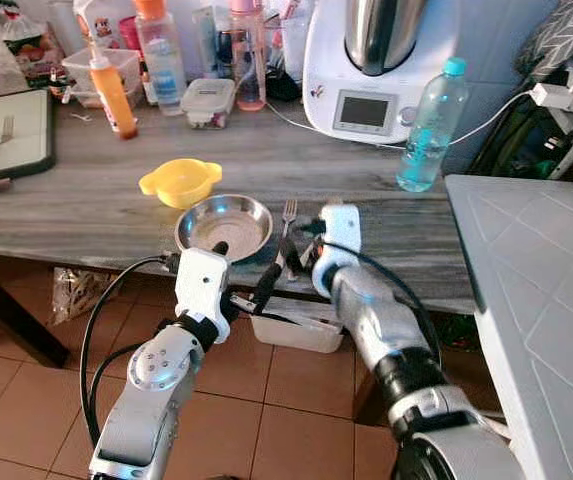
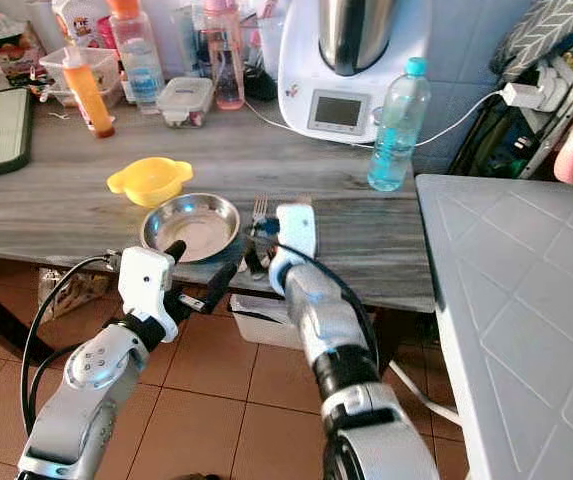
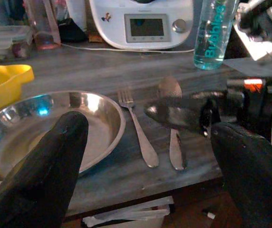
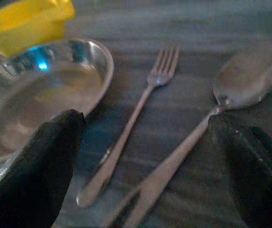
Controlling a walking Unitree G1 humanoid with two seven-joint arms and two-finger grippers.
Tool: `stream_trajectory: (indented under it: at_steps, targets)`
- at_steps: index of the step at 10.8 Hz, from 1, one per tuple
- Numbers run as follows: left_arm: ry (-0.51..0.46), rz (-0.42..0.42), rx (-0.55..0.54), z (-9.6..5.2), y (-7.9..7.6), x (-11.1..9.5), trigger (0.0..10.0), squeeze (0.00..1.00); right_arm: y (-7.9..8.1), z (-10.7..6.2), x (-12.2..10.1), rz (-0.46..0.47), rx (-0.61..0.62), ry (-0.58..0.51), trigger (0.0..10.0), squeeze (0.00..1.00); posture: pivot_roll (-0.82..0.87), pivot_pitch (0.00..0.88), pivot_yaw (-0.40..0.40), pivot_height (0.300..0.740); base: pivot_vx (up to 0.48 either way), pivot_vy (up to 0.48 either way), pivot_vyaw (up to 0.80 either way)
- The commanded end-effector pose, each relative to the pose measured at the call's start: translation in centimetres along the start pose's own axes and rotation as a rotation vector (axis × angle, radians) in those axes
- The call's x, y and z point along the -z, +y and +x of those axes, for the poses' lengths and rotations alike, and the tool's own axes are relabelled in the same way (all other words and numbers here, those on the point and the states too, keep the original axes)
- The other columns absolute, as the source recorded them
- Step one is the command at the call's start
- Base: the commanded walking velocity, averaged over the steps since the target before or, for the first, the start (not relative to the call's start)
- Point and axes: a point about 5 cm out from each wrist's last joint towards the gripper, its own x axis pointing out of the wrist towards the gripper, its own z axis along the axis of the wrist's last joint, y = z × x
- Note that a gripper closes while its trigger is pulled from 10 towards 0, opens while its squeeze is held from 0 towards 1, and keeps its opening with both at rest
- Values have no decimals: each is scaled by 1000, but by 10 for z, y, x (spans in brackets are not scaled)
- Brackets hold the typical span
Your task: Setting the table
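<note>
On the grey wooden table (image 1: 86, 215), a steel plate (image 1: 223, 225) lies near the front edge, with a yellow bowl (image 1: 179, 182) just behind it. To the plate's right a fork (image 4: 136, 118) and a spoon (image 4: 240, 80) lie side by side, tines and bowl pointing away from me. My right gripper (image 1: 297, 255) hovers open low over their handles; the spoon's handle runs between its fingers (image 4: 41, 171). My left gripper (image 1: 243, 268) is open too, hanging in front of the table edge below the plate and holding nothing.
At the back stand a white kitchen machine (image 1: 366, 60), a clear water bottle (image 1: 429, 125), an orange bottle (image 1: 113, 95) and a lidded container (image 1: 208, 102). A pale tray with a dark rim (image 1: 6, 135) lies at the left. A grey surface (image 1: 536, 300) stands at the right, and a plastic box (image 1: 296, 328) under the table.
</note>
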Motion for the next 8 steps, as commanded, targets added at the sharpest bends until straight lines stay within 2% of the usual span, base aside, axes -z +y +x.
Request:
stream_trajectory:
  at_steps: [1,4,6,8]
  targets:
    - [8,7,-2,-1,0,0,10000,0,4,3,-6,-24,-17,1,10000,0,148,63,21,740,0,0,0]
    - [7,2,-3,-1,-2,1,10000,0,7,7,-2,-16,18,25,10000,0,151,69,16,740,0,0,0]
    - [10,5,-1,-1,-1,1,10000,0,18,10,10,3,-2,61,10000,0,155,68,19,740,0,0,0]
    - [9,5,0,0,-1,1,10000,0,21,11,16,-1,1,78,10000,0,156,66,16,740,0,0,0]
